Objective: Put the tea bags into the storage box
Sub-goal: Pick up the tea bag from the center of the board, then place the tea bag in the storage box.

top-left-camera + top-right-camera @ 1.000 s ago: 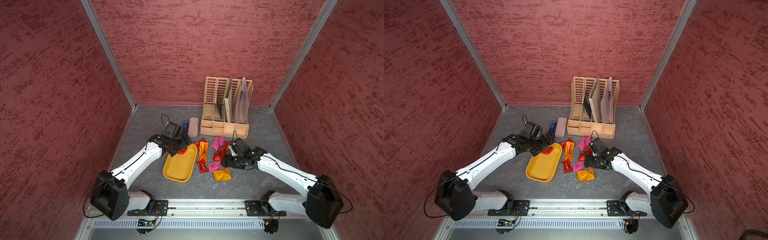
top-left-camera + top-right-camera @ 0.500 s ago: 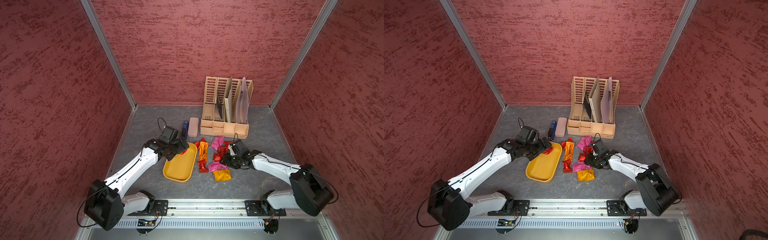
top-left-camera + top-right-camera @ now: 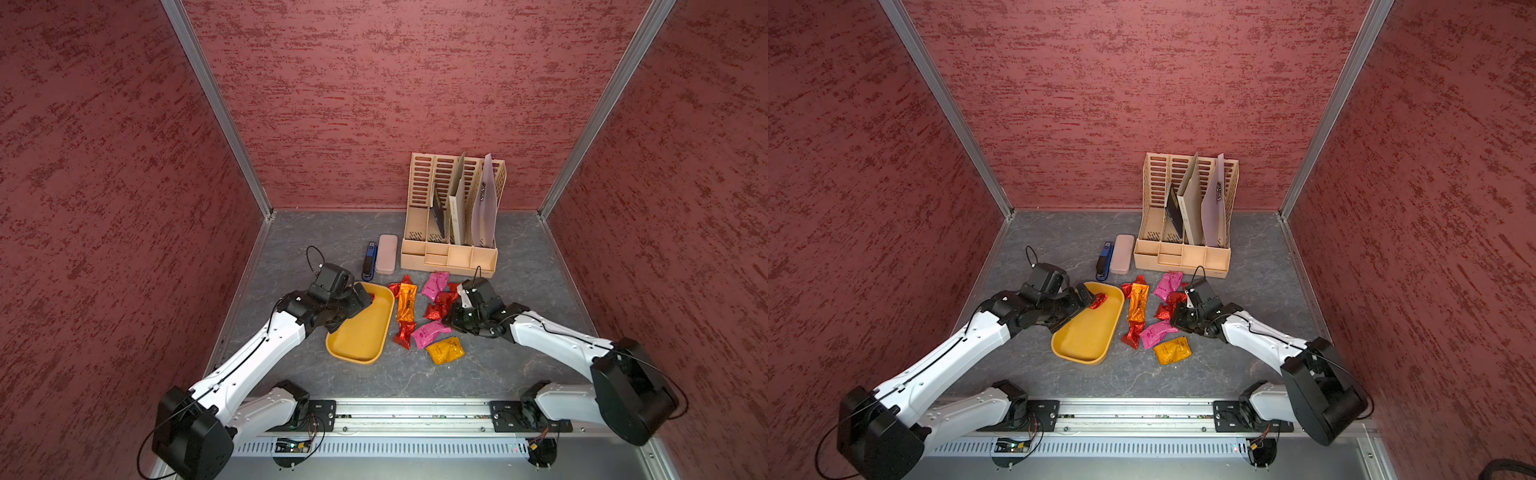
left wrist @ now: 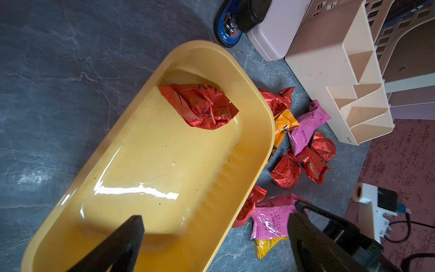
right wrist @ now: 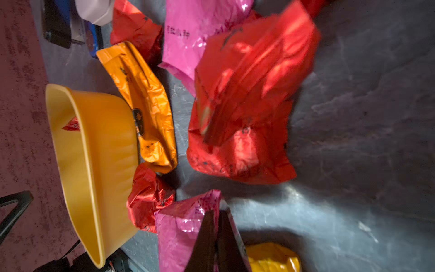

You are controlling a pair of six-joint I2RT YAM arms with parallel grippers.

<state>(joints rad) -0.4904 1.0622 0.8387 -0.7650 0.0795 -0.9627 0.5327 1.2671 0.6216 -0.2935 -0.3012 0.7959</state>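
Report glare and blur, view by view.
Left wrist view: a white glare streak on the storage box floor, the left gripper soft and dark. Right wrist view: the middle red tea bag is smeared, table sheen. Both top views: sharp, evenly lit.

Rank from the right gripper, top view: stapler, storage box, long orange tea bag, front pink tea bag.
1. front pink tea bag, at the right gripper
2. long orange tea bag, left of it
3. storage box, farther left
4. stapler, back left
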